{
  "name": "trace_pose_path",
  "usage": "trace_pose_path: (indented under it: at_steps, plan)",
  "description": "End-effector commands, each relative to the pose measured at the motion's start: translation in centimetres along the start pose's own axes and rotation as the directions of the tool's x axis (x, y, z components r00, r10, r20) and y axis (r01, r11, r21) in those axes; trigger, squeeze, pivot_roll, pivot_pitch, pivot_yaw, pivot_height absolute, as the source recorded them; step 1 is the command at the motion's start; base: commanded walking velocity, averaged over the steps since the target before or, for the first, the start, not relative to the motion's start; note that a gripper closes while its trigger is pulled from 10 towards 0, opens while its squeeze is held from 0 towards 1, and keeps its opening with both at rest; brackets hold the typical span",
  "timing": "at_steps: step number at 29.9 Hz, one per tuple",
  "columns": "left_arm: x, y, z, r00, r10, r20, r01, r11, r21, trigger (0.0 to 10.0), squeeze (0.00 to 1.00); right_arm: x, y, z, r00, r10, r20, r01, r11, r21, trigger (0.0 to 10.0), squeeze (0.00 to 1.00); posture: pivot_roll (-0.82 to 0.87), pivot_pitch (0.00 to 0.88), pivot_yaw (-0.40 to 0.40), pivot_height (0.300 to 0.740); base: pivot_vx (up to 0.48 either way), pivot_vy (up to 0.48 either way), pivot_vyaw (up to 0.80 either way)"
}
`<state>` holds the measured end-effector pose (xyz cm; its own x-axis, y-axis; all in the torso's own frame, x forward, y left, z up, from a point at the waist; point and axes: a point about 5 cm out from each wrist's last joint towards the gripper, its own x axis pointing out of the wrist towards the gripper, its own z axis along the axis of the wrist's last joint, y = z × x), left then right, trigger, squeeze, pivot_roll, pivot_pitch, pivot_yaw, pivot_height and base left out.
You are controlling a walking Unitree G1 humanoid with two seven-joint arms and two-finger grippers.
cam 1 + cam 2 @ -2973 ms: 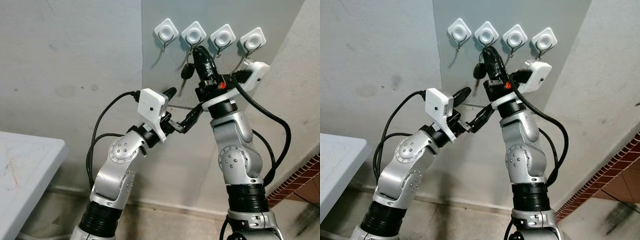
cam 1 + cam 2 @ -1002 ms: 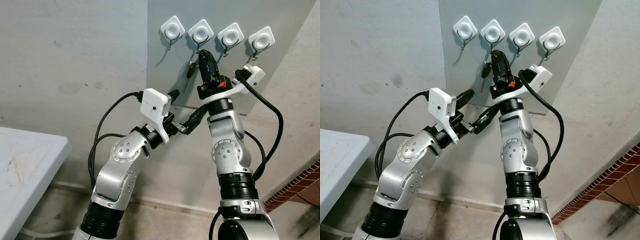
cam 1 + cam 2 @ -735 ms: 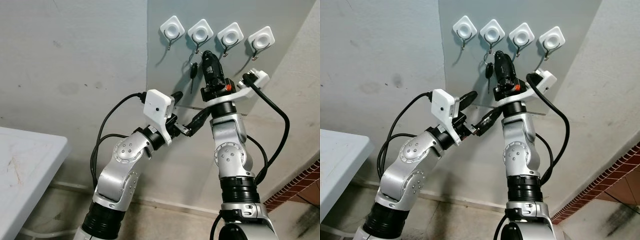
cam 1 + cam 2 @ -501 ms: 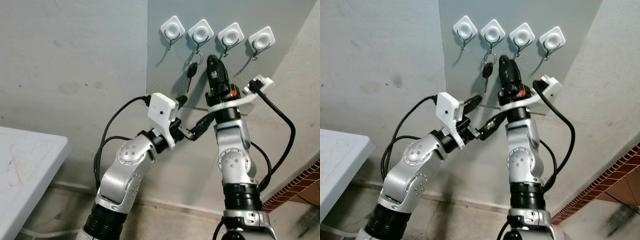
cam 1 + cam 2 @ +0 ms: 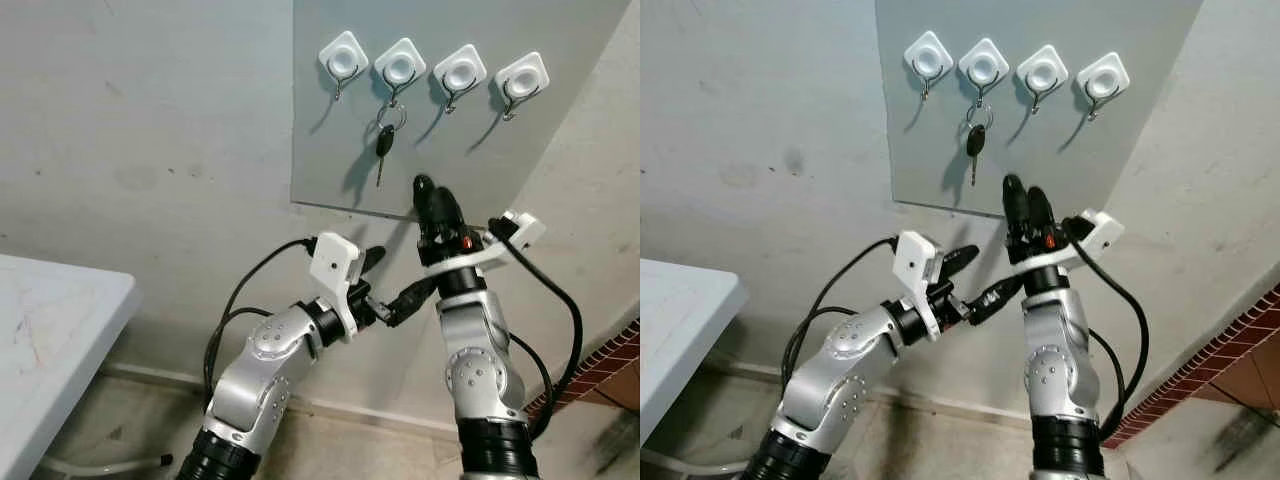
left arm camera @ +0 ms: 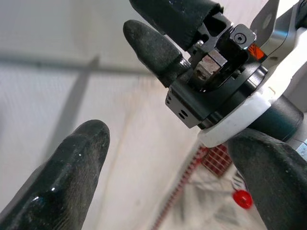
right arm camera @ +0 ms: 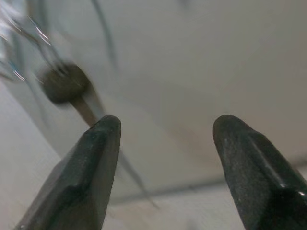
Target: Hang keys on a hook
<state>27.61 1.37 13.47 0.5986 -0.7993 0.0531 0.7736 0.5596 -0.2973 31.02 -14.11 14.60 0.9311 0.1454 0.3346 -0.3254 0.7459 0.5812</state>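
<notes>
- The keys (image 5: 384, 138) hang in the upper middle of the left eye view, on the second hook (image 5: 398, 68) from the left of a row of four white hooks; the ring sits on the hook and one dark-headed key points down.
- The hooks are fixed along the top of a grey panel (image 5: 330, 150) on the wall; the panel's lower edge runs just above the two end effectors, with bare plaster wall below it and to the left.
- The other three hooks carry nothing: the first hook (image 5: 342, 55), the third hook (image 5: 460, 69) and the fourth hook (image 5: 522, 76).
- The right end effector (image 5: 430, 195) points up at the panel's lower edge, below and to the right of the keys and apart from them. In the right wrist view its two fingers (image 7: 91, 158) stand wide apart with nothing between them, and the blurred key (image 7: 64, 84) shows beyond them.
- The left end effector (image 5: 390, 285) is in the centre of the frame, reaching toward the right arm's wrist; its fingers (image 6: 72, 167) are spread and hold nothing.
- A white bench (image 5: 50, 330) fills the lower left corner, well apart from both arms.
- A strip of red brick (image 5: 610, 360) shows at the lower right edge.
- No writing can be read.
</notes>
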Motion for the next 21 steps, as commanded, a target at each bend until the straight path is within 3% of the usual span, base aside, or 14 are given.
trace_pose_path:
  at_steps: [1, 4, 13, 14, 20, 21]
  plan:
    - [-4.3, 7.6, 4.1, 0.856, 0.464, 0.226, -0.465, 0.884, -0.054, 10.0, 0.0, -3.9, -3.0, -1.5, 0.991, -0.104, -0.081, 0.101, 0.994, -0.045, 10.0, 1.0, -0.03, 0.0, -0.02, 0.74, 0.0, 0.0, 0.0]
    - [-5.1, 8.8, 3.3, 0.826, 0.518, 0.222, -0.504, 0.855, -0.122, 10.0, 0.0, -5.7, -4.8, -2.3, 0.977, -0.172, -0.123, 0.161, 0.983, -0.094, 10.0, 1.0, -0.03, 0.0, -0.015, 0.74, 0.0, 0.0, 0.0]
    - [-6.2, 10.4, 0.3, 0.797, 0.582, 0.162, -0.578, 0.812, -0.076, 10.0, 0.0, -8.1, -7.0, -3.3, 0.943, -0.294, -0.156, 0.26, 0.944, -0.205, 10.0, 1.0, -0.03, 0.0, -0.002, 0.74, 0.0, 0.0, 0.0]
    - [-6.6, 10.7, -0.7, 0.798, 0.59, 0.123, -0.588, 0.807, -0.06, 10.0, 0.0, -8.7, -7.4, -3.6, 0.936, -0.315, -0.156, 0.279, 0.936, -0.215, 10.0, 1.0, -0.04, 0.0, 0.001, 0.74, 0.0, 0.0, 0.0]
    - [-7.5, 10.7, -2.4, 0.815, 0.569, 0.113, -0.565, 0.823, -0.067, 10.0, 0.0, -9.9, -7.6, -3.7, 0.93, -0.332, -0.156, 0.283, 0.92, -0.271, 10.0, 1.0, -0.06, 0.0, 0.0, 0.74, 0.0, 0.0, 0.0]
    - [-7.8, 10.3, -2.6, 0.831, 0.54, 0.129, -0.542, 0.84, -0.024, 10.0, 0.0, -10.2, -7.3, -3.5, 0.935, -0.324, -0.147, 0.265, 0.91, -0.319, 10.0, 1.0, -0.06, 0.0, 0.0, 0.74, 0.0, 0.0, 0.0]
